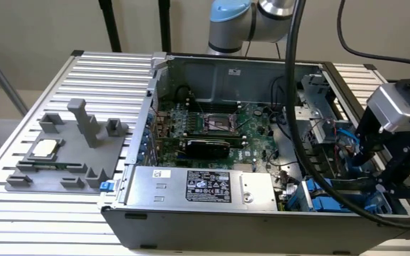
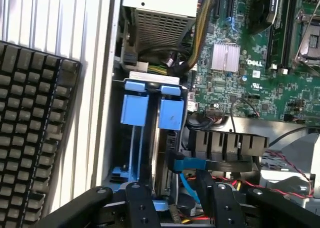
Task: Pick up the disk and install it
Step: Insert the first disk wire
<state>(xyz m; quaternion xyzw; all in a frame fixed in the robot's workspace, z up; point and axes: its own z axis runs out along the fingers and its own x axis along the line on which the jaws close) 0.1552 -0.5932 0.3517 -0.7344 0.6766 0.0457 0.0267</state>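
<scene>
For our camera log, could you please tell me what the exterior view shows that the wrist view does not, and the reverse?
The exterior view adds the grey plastic fixture tray holding a small square silver processor chip, and the arm's blue-capped silver joint. The wrist view adds the black keyboard beside the case. Both take in the green motherboard, the bright blue plastic drive carriers, and the black gripper, open, close to those carriers.
</scene>
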